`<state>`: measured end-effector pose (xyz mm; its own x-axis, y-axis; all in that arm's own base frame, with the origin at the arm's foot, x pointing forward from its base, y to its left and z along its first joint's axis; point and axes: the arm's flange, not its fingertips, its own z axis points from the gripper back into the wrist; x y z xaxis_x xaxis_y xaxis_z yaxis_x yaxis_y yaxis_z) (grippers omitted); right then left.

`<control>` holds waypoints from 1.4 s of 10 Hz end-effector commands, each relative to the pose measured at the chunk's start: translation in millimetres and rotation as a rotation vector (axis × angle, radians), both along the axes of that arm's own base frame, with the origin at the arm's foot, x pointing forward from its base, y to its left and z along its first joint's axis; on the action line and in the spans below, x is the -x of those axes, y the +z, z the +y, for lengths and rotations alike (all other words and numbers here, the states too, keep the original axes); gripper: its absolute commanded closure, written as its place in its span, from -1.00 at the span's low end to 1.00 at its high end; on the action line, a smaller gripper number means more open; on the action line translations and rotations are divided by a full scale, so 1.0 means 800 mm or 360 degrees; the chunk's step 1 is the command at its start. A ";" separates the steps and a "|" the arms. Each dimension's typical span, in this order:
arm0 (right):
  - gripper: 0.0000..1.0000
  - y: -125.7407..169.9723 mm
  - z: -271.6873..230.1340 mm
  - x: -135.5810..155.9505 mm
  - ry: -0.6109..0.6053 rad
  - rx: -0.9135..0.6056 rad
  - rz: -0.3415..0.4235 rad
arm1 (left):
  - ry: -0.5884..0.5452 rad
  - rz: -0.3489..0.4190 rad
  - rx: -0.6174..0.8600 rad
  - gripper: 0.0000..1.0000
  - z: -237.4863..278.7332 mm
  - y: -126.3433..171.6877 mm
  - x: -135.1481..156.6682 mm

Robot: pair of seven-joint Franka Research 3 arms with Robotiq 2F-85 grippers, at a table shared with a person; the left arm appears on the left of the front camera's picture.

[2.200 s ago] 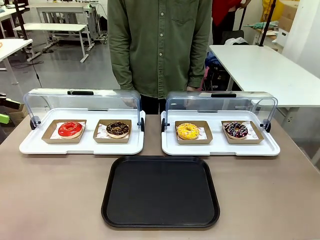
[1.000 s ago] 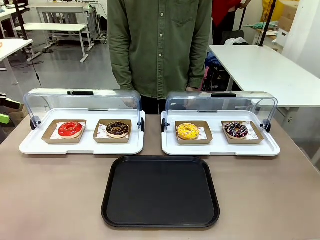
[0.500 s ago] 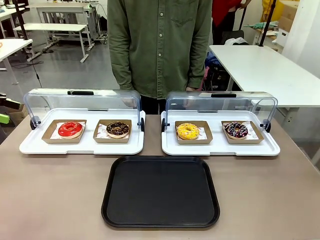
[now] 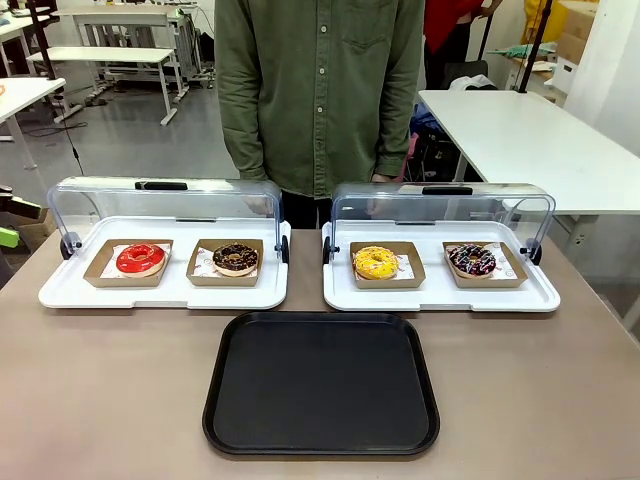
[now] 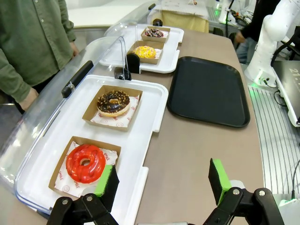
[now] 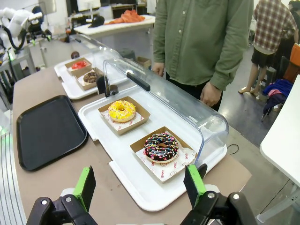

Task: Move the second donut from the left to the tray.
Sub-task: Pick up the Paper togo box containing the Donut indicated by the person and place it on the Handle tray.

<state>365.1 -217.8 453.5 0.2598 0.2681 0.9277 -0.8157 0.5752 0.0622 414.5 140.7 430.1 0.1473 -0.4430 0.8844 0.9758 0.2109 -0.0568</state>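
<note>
**Markings.** The paper liner [image 5: 125, 118] under the task donut carries red print, too small to read. The liner under the dark donut with coloured sprinkles reads "YUMMY TIME".

**Task items.** The chocolate-iced donut [image 4: 236, 259] lies in its brown cardboard box [image 4: 225, 281] left of centre in the front view. It is in the right-hand place on the left display tray [image 4: 160, 295], beside the red-iced donut [image 4: 140, 259]. The black tray [image 4: 320, 385] lies bare at lower centre, just in front of both display trays and apart from the donut.

**Other goods.** The right display tray [image 4: 440, 297] holds a yellow-iced donut [image 4: 375, 262] and a dark donut with coloured sprinkles [image 4: 472, 260], each in its own box. The left lid [image 4: 165, 203] and the right lid [image 4: 440, 208], clear domes with black handles, are swung back.

**Grippers.** In the left wrist view the left gripper [image 5: 161, 179] stands at the bottom edge with its fingers spread wide and nothing between them. It is near the red-iced donut's end of the left display tray. In the right wrist view the right gripper [image 6: 140, 183] is likewise spread wide and empty, at the near edge of the right display tray.

**Surface and room.** The table [image 4: 100, 390] is a matt grey-brown. A person [image 4: 320, 90] in a green shirt stands at its far side, top centre. Behind are a white table [image 4: 520, 140] at right and a grey floor [image 4: 130, 140] at upper left.
</note>
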 end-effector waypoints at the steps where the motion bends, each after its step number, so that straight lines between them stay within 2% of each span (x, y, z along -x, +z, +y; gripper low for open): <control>1: -1.00 -0.001 0.000 -0.003 0.0000 -0.0015 -0.0070 | 0.0024 0.0006 0.0000 -1.00 -0.003 0.003 0.004; 14: -1.00 -0.001 0.000 -0.003 0.0000 -0.0015 -0.0070 | 0.0024 0.0006 0.0000 -1.00 -0.003 0.003 0.004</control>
